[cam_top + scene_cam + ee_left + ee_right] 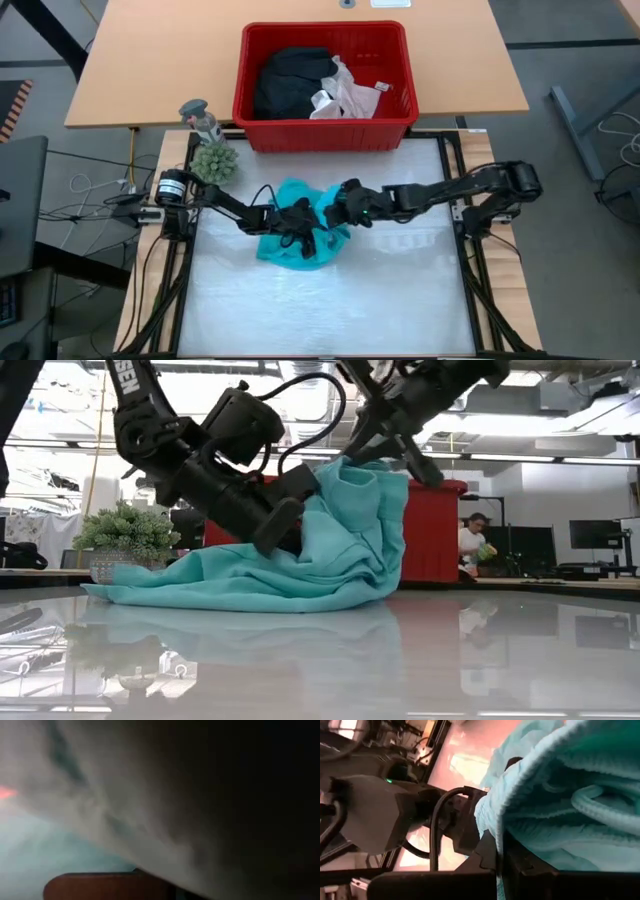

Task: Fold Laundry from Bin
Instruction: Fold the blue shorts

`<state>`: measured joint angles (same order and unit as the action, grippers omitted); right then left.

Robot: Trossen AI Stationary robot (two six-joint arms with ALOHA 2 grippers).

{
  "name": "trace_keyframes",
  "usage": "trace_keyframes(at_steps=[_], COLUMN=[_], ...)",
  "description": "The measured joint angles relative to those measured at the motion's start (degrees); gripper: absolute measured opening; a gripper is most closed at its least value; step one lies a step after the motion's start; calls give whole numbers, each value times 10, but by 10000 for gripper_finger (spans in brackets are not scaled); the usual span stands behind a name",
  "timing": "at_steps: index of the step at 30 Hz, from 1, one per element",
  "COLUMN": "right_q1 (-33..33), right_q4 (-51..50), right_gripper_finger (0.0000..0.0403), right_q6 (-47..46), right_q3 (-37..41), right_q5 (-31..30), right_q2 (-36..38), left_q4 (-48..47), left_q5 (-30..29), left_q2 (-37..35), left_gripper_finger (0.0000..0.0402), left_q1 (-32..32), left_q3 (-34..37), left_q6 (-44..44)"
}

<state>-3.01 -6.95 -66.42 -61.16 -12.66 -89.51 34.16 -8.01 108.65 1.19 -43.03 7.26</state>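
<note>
At table centre, your left gripper (pixel 283 222) and right gripper (pixel 335 210) both pinch the teal shirt (pixel 297 228) shut; bin (pixel 325 131) sits at 12 o'clock, cloth bunched btwn them.

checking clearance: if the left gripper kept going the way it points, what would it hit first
The teal garment. The left gripper is shut, already buried in its folds; behind the cloth the right gripper probably comes next, though depth is unclear.

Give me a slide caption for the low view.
Both grippers, left and right, shut on the teal garment, lifting it off the table.
</note>
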Motion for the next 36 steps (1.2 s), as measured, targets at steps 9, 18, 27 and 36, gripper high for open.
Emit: trace_keyframes(at_steps=[9, 18, 27, 36], right_q1=[9, 9, 8, 5], right_q4=[-63, -89, -122, -45], right_gripper_finger=[25, 25, 25, 25], right_q6=[31, 48, 37, 39], right_q3=[-11, -11, -10, -10], right_q5=[8, 8, 10, 25], right_q2=[6, 28, 33, 33], left_q4=[-312, -254, -26, 53], left_q5=[-56, -80, -98, -63], left_q2=[-143, -244, -184, -65], left_gripper_finger=[0, 0, 0, 0], left_q1=[4, 68, 78, 78], left_q3=[-18, 99, 206, 167], left_q6=[-5, 28, 85, 80])
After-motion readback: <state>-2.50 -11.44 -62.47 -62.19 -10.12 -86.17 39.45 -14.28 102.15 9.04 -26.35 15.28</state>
